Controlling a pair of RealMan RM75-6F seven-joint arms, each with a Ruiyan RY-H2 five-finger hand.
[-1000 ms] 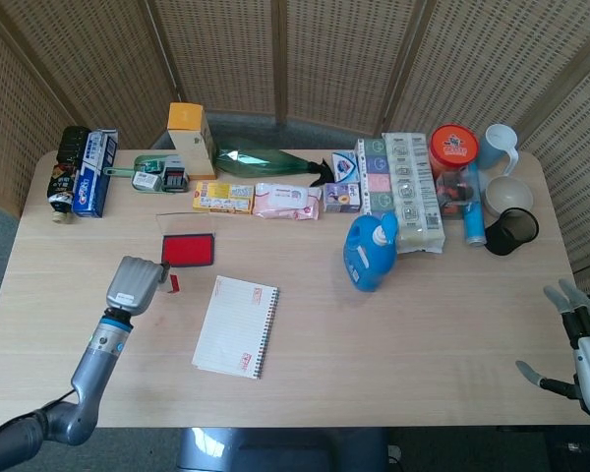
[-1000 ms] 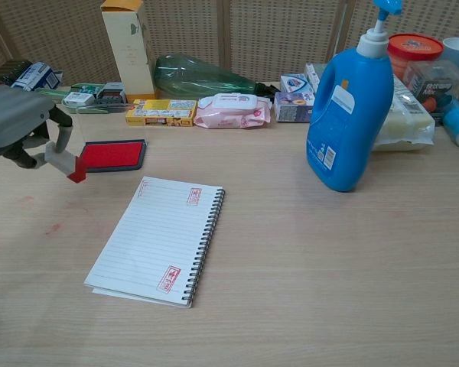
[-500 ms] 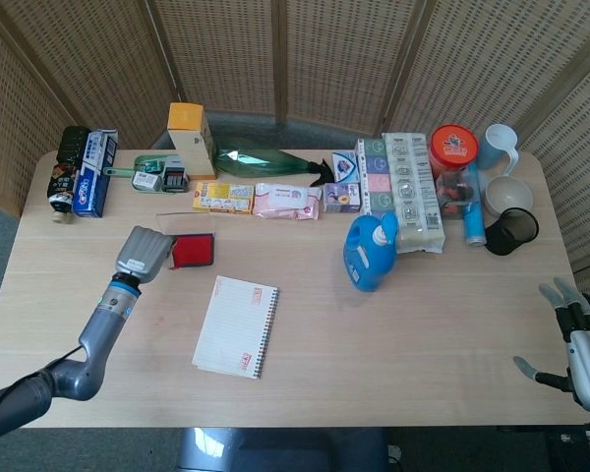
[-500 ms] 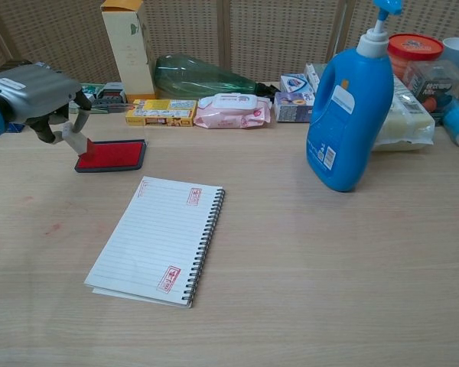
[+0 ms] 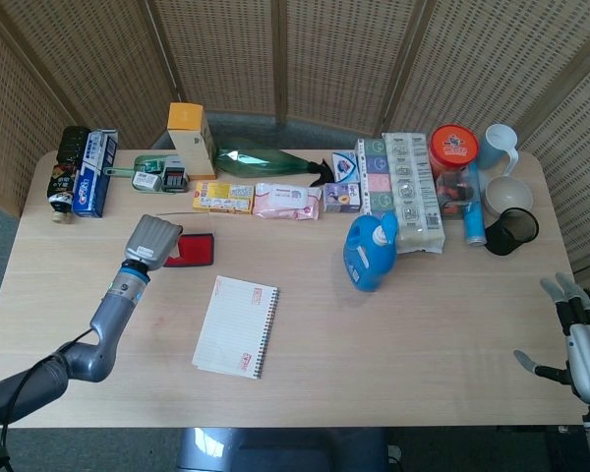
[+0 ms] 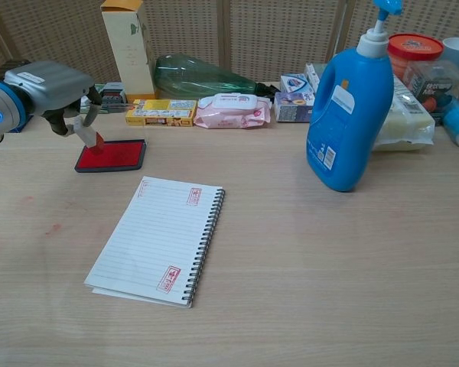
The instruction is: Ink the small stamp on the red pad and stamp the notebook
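My left hand [image 6: 50,88] pinches the small stamp [image 6: 89,134] over the red pad [image 6: 111,155] — notebook [image 6: 159,239] beside it, blue detergent bottle [image 6: 349,115] well apart. Right hand [image 5: 580,339] — fingers apart, partly cut off.

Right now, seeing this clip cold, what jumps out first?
The tall blue detergent bottle dominates right of centre. To its left an open notebook lies flat, already carrying red stamp marks. At far left, the left hand holds a small stamp tilted over the red ink pad; whether they touch is unclear.
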